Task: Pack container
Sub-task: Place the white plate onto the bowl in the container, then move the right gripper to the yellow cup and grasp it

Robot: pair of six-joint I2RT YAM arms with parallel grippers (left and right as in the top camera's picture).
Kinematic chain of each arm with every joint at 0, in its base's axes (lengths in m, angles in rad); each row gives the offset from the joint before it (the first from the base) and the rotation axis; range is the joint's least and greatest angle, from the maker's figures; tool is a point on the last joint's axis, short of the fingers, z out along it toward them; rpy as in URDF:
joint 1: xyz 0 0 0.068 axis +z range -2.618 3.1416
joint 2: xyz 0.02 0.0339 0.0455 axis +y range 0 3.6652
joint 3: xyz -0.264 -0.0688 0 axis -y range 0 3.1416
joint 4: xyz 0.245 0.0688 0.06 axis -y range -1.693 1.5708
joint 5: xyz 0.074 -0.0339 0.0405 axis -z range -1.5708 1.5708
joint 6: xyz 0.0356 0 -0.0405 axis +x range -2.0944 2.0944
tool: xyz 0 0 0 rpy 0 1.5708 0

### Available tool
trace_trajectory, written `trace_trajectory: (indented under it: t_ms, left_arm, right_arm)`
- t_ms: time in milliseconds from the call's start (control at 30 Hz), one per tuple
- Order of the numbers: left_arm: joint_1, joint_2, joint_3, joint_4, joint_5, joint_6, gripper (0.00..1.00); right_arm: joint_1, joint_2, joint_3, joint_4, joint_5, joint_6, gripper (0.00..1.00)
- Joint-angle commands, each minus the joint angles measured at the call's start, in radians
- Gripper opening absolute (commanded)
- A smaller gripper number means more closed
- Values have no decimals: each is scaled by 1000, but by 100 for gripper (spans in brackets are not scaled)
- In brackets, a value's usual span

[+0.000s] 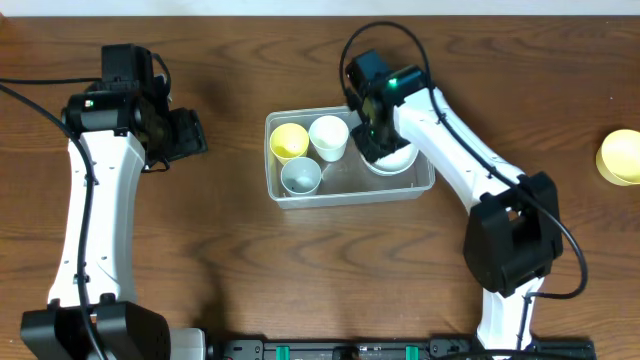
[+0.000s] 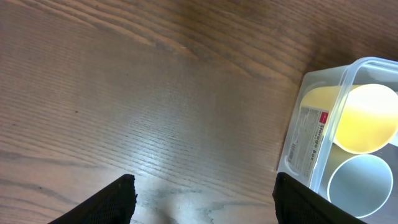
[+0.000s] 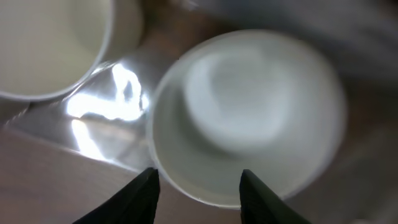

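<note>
The clear rectangular container (image 1: 350, 197) stands at the table's middle. It holds a yellow cup (image 1: 289, 141), a white cup (image 1: 328, 136), a grey cup (image 1: 301, 176) and a white bowl (image 1: 395, 160) at its right end. My right gripper (image 1: 375, 135) hovers just over the bowl. In the right wrist view its fingers (image 3: 196, 193) are apart, with the bowl (image 3: 249, 112) close below. My left gripper (image 1: 190, 133) is open and empty over bare wood left of the container. The left wrist view (image 2: 205, 199) shows the container's left end (image 2: 311, 134) with the yellow cup (image 2: 367, 118).
A yellow bowl (image 1: 620, 157) sits on the table at the far right edge. The white cup (image 3: 50, 43) stands left of the bowl in the right wrist view. Brown wooden table all round the container.
</note>
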Motion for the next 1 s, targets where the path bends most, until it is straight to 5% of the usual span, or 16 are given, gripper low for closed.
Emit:
trace_trajectory:
  t_ms: [0,100,200,533,967]
  left_arm:
    - [4,5,-3,-2,0,-1,71]
    - [4,5,-3,-2,0,-1,71]
    - [4,5,-3,-3,0,-1,71]
    - [4,5,-3,-3,0,-2,71]
    - [4,5,-3,-11,0,-2,72]
  right_arm:
    - [-79,-128,99,-6,112,120,46]
    - [-200,-223,134,-5,111,188,51]
    - [-365,-299,136,3,109,260,77]
    - [-910,-217,134,-16,55,229,80]
    - [-1085,82,134,76,-37,128,84]
